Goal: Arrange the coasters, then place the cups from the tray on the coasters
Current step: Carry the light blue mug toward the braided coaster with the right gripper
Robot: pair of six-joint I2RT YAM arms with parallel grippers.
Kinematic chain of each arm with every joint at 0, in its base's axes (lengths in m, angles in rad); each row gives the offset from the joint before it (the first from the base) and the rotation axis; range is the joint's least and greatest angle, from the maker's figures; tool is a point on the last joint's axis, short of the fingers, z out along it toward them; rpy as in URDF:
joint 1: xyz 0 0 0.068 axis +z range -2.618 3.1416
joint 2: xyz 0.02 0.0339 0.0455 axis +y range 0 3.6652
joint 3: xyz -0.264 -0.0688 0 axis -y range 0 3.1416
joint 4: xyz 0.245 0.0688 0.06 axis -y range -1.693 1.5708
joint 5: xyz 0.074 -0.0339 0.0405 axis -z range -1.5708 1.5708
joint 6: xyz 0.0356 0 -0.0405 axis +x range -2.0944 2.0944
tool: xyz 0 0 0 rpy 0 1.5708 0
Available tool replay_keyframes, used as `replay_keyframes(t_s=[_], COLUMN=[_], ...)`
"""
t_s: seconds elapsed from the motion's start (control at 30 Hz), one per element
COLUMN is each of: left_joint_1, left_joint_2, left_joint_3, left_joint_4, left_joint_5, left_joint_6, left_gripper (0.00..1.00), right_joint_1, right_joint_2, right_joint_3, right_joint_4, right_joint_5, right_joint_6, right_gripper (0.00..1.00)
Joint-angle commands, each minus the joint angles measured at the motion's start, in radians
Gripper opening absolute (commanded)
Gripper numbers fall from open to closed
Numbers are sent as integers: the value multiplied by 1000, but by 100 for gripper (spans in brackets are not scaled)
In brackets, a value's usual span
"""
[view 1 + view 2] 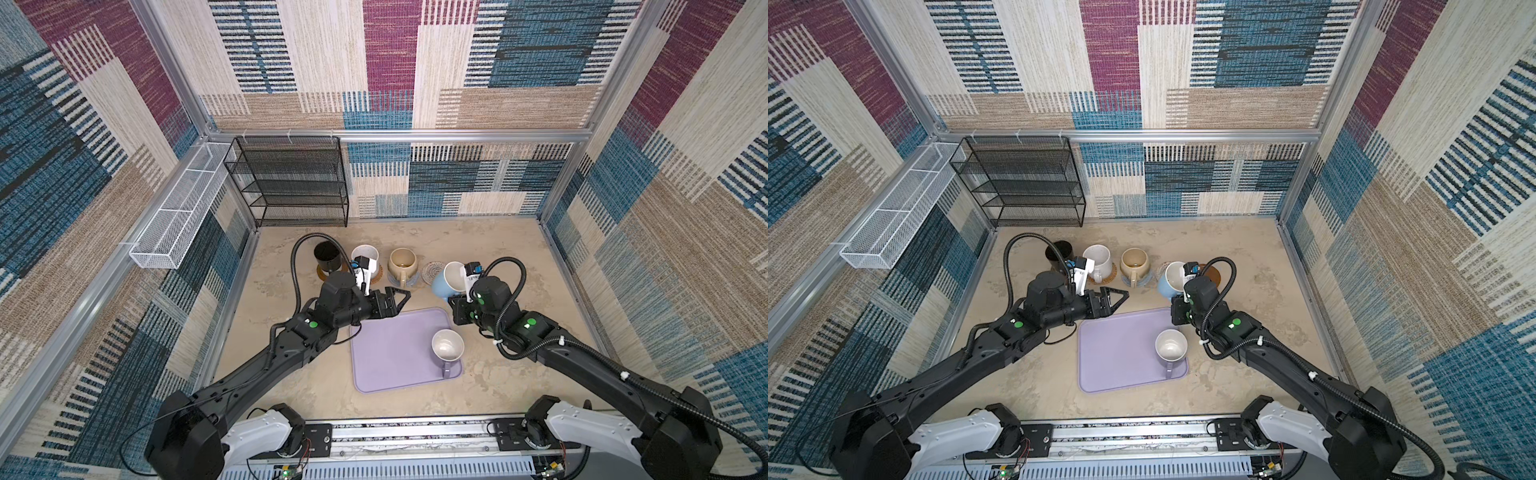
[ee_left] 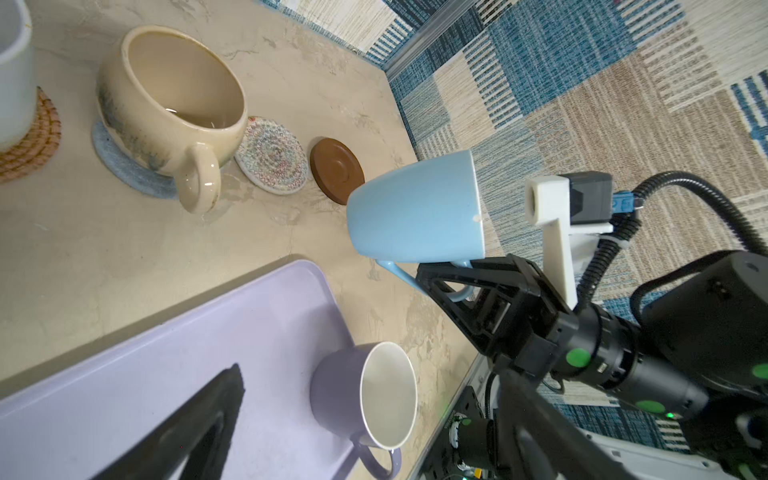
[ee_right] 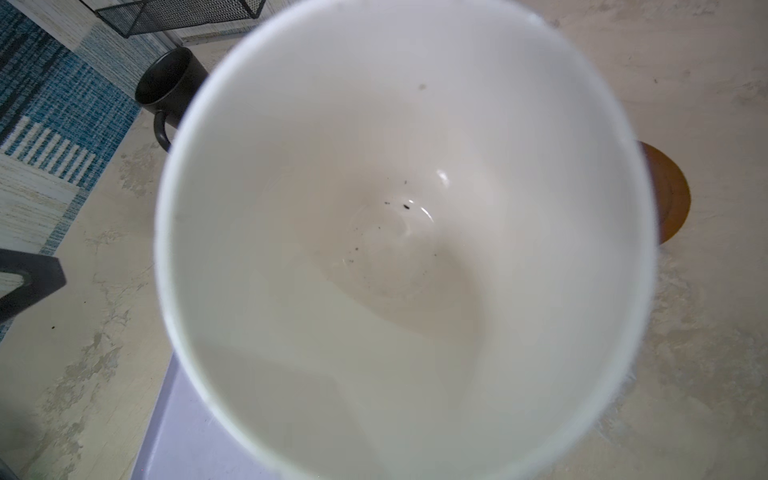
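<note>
Blue cup [image 3: 395,249] fills the right wrist view — the right gripper [image 2: 442,280], clamped on its handle, holds it tilted off the table [image 1: 478,245] just beyond the far corner of the tray [image 1: 386,361]. Left gripper [image 1: 402,302] hangs wide open, empty, by the tray's far edge.

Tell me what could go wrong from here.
The light blue mug hangs tilted, pinched only by its handle in the right gripper; it may swing or slip. The free white-grey coaster lies close beside the beige mug, so setting down there may bump it.
</note>
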Motion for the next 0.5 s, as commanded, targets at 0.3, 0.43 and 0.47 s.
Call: replay_keyframes(t_s=[0.3,0.43,0.47], left_joint_1=[-95,-99,-99], left_joint_2=[305,363,374], left_joint_3=[250,290,308], left_joint_4=[34,60,39], left_joint_5=[-254,-231,-231], left_joint_6=[64,63,63], left_gripper=[96,95,95], right_joint_1=[-125,-130,-132], right_joint_2=[218,282,300], right_joint_3=[113,145,156], right_joint_4=[145,139,131], right_joint_5=[-63,-36,-28], right_joint_6=[-59,-74,-80], right_gripper=[0,0,0])
